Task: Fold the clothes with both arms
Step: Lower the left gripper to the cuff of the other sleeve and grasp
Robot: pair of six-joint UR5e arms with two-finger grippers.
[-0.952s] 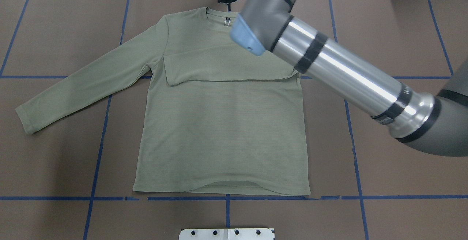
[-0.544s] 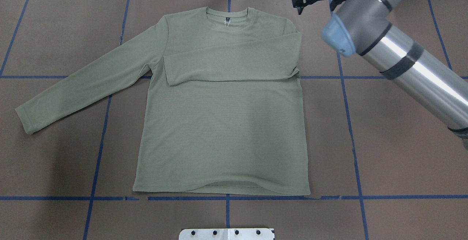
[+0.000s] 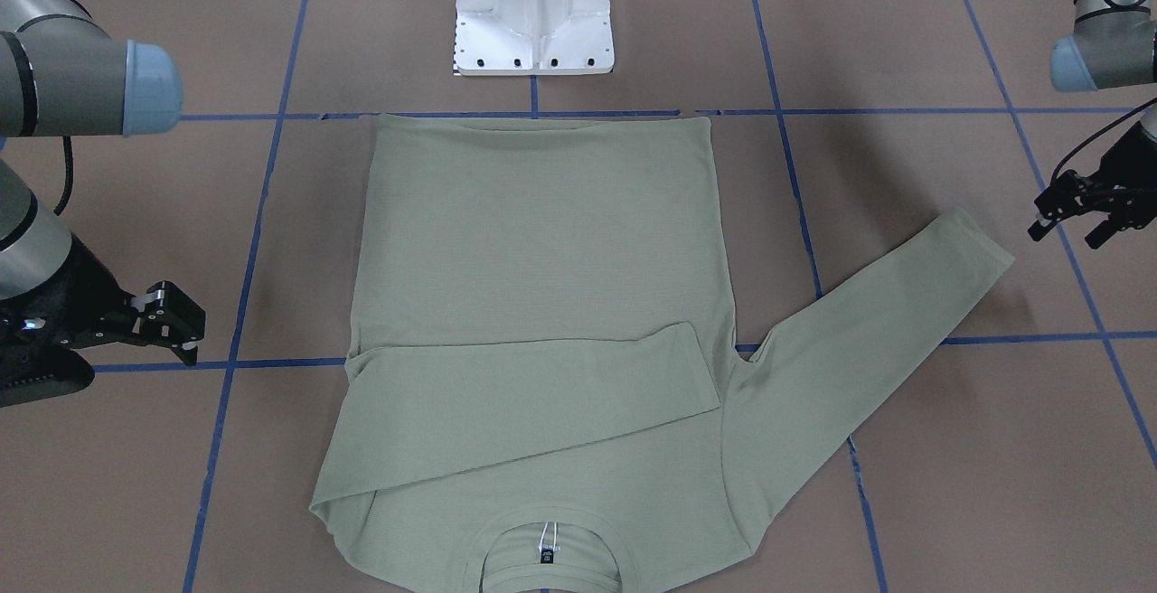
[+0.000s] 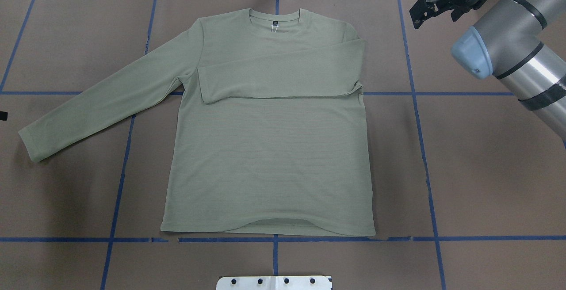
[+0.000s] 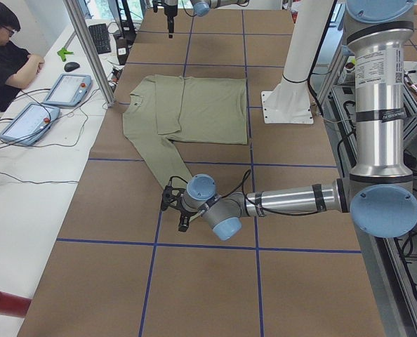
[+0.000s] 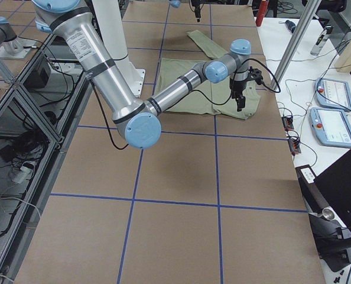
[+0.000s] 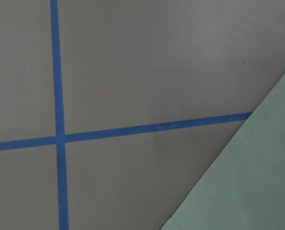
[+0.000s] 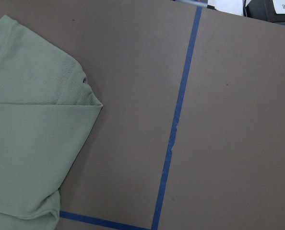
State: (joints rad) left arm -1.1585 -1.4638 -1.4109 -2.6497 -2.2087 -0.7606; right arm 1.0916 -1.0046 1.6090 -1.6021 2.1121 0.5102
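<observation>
A brown paper-covered worktop [image 4: 486, 184] is gridded with blue tape lines [image 4: 424, 148]. At its left, the left gripper [image 3: 1069, 224] hangs near the outstretched sleeve's cuff, fingers apart. The pale sage-green long-sleeved knit shirt [image 4: 269, 157] lies flat mid-worktop, its other sleeve folded across the chest. The right gripper [image 4: 435, 16] hangs beside the folded shoulder, fingers apart. A person [image 5: 8, 60] sits at a white side desk [image 5: 26, 182].

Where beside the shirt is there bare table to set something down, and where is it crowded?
Bare: the wide brown mat between the body of the shirt and the right arm; also the robot-side corner between the spread sleeve and the body. Crowded: around that sleeve's cuff, where the left arm hovers.
</observation>
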